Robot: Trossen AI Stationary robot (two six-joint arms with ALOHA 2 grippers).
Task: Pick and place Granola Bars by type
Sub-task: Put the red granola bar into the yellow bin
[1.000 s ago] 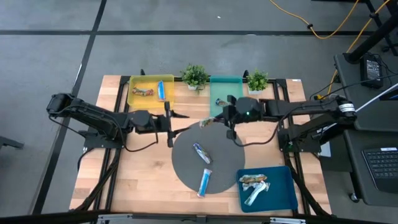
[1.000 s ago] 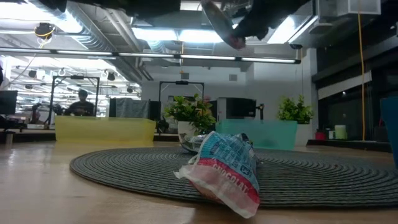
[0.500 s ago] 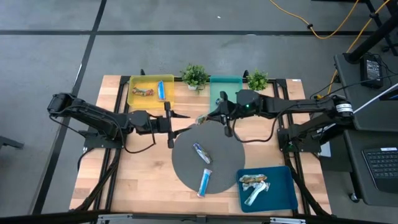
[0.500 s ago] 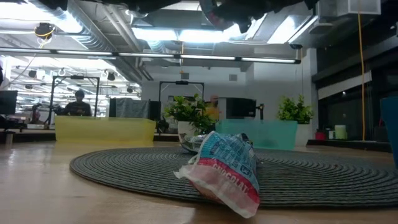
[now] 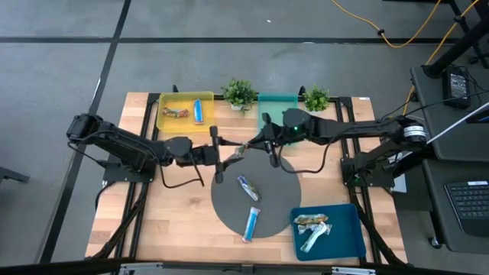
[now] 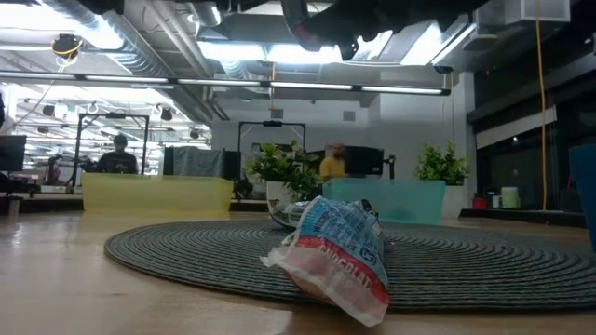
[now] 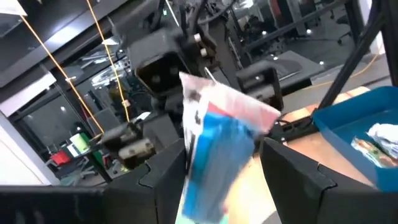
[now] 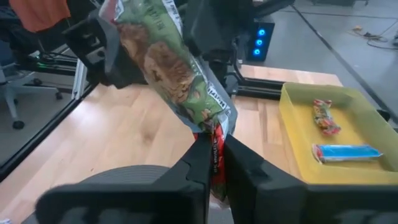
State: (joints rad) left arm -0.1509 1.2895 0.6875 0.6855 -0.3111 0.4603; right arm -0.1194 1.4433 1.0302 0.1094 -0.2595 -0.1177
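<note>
Above the counter's back middle, the right end effector (image 5: pixel 258 143), clenched on a granola bar (image 8: pixel 177 74), offers it between the spread fingers of the left end effector (image 5: pixel 222 155); releasing before those close would likely drop it onto the round mat (image 5: pixel 267 200).

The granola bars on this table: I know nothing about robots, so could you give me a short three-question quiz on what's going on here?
1. Where is the shiny green-wrapped granola bar?
A. in the blue tray
B. on the bare wooden tabletop
C. held up in the right gripper
2. True or false: the yellow plastic bin holds two bars.
3. How many bars lie on the round grey woven mat?

Key: 1 C; 2 true; 3 two.
</note>
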